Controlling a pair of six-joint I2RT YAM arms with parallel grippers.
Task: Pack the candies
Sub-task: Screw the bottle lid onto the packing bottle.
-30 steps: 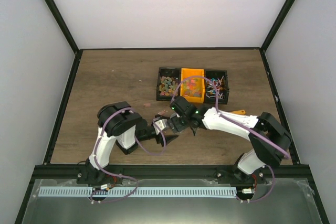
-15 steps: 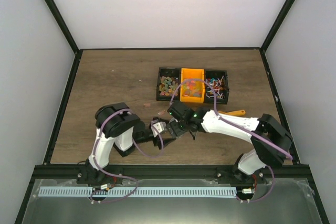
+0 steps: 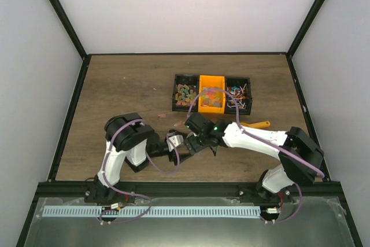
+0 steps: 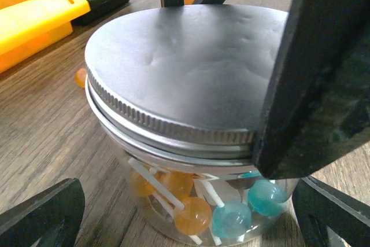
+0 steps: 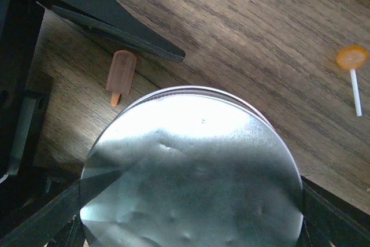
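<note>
The candies (image 4: pixel 193 212), orange and blue lollipops, lay in a clear jar (image 4: pixel 118 151) under a metal lid (image 4: pixel 185 62). More filled the bins (image 3: pixel 211 77) farther back. The right gripper (image 5: pixel 191 201) was clenched on the lid, a finger at each side of its rim. The left gripper (image 4: pixel 188 215) stood released, its fingers spread wide either side of the jar with wood showing in the gaps.

The jar sat near the table's (image 3: pixel 127 96) near-centre. There was bare wood to its left and toward the far edge, the bins were just beyond it, and a scoop (image 3: pixel 257 124) lay to the right.

The top view hid the jar beneath both grippers. Only the left wrist showed the contents. The right wrist showed a pink popsicle sweet (image 5: pixel 121 73) close to the lid and a loose orange lollipop (image 5: pixel 352 57) lying well apart.
</note>
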